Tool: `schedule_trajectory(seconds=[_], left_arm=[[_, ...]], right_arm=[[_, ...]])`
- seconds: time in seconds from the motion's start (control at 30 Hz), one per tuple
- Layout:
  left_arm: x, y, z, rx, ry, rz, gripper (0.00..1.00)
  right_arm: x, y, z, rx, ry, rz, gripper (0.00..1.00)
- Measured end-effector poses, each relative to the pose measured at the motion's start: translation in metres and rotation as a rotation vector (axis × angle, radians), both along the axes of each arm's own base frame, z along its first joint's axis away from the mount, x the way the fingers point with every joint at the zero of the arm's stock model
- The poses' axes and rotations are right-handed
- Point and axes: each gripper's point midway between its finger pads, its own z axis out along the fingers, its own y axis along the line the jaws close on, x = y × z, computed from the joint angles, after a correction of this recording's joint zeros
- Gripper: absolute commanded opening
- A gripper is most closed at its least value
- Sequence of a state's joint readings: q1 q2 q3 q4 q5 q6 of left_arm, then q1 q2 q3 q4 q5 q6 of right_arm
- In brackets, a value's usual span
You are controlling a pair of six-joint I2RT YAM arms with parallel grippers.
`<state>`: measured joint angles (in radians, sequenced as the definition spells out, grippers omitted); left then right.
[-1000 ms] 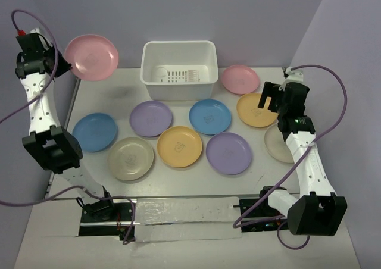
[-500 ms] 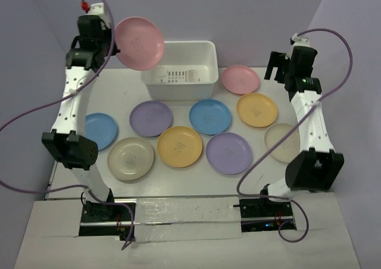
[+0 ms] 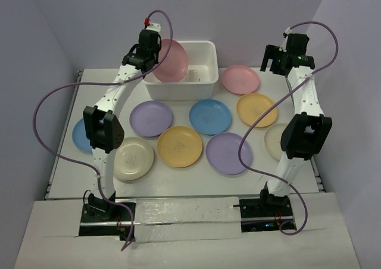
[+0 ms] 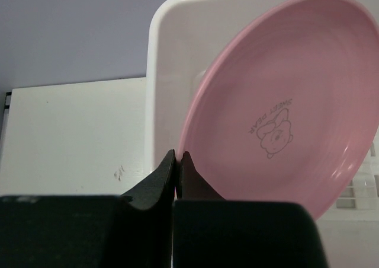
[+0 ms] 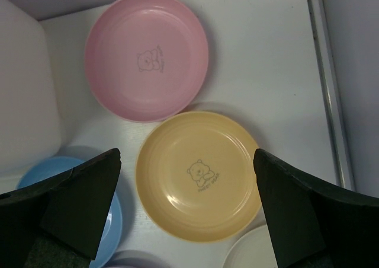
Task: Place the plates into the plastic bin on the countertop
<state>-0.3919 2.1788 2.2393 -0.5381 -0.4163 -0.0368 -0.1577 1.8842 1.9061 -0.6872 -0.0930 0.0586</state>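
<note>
My left gripper [image 3: 153, 53] [image 4: 179, 156] is shut on the rim of a pink plate [image 3: 171, 61] [image 4: 284, 102]. The plate hangs tilted in the left half of the white plastic bin [image 3: 178, 91] [image 4: 155, 72]; I cannot tell whether it touches the base. High over the back right of the countertop [image 3: 107, 90], my right gripper [image 3: 272, 63] [image 5: 186, 155] stands wide open and empty. Below it lie a second pink plate [image 3: 240, 79] [image 5: 146, 56] and a yellow plate [image 3: 256, 109] [image 5: 198, 176].
More plates lie in front of the bin: purple [image 3: 150, 118], blue [image 3: 209, 116], yellow-orange [image 3: 180, 146], purple [image 3: 228, 153] and cream [image 3: 132, 158]. The arms partly hide a blue plate [image 3: 79, 135] at the left and a cream one [image 3: 275, 143] at the right. Lavender walls enclose the countertop.
My left arm has swung the pink plate from the far left wall rightward and down into the bin's opening. My right arm has reached further back, over the pink and yellow plates.
</note>
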Motion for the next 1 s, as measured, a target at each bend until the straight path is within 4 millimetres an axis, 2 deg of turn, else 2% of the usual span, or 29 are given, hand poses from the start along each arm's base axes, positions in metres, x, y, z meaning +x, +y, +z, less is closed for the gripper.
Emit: schedule_trajectory(seconds=[0.13,0.3,0.5,0.6,0.63,0.67,0.77,0.8,0.87,1.0], left_arm=[[0.005,-0.006,-0.012,-0.013,0.016,-0.019,0.0],[0.01,-0.019,-0.025,-0.055,0.027,-0.054,0.02],[0.016,-0.03,-0.044,-0.076,0.05,-0.086,0.03],[0.019,-0.034,-0.056,-0.079,0.064,-0.1,0.08],[0.02,-0.036,-0.06,-0.08,0.068,-0.106,0.11],[0.021,-0.038,-0.064,-0.082,0.073,-0.114,0.22],[0.022,-0.044,-0.074,-0.094,0.09,-0.138,0.44],[0.022,-0.046,-0.076,-0.098,0.093,-0.146,0.45],[0.022,-0.049,-0.079,-0.109,0.1,-0.158,0.59],[0.024,-0.052,-0.081,-0.122,0.099,-0.161,0.78]], right_arm=[[0.004,0.001,0.009,0.002,-0.022,0.007,1.0],[0.007,0.006,0.007,0.018,-0.013,0.037,1.0],[0.012,0.008,-0.013,0.037,0.034,0.046,1.0],[0.015,0.007,-0.023,0.042,0.052,0.043,1.0],[0.016,0.007,-0.024,0.041,0.055,0.042,1.0],[0.019,0.006,-0.025,0.04,0.057,0.041,1.0],[0.028,0.003,-0.025,0.033,0.047,0.035,0.99],[0.031,0.002,-0.024,0.03,0.042,0.032,0.99],[0.036,0.001,-0.024,0.028,0.036,0.031,0.98],[0.042,0.0,-0.026,0.026,0.031,0.03,0.98]])
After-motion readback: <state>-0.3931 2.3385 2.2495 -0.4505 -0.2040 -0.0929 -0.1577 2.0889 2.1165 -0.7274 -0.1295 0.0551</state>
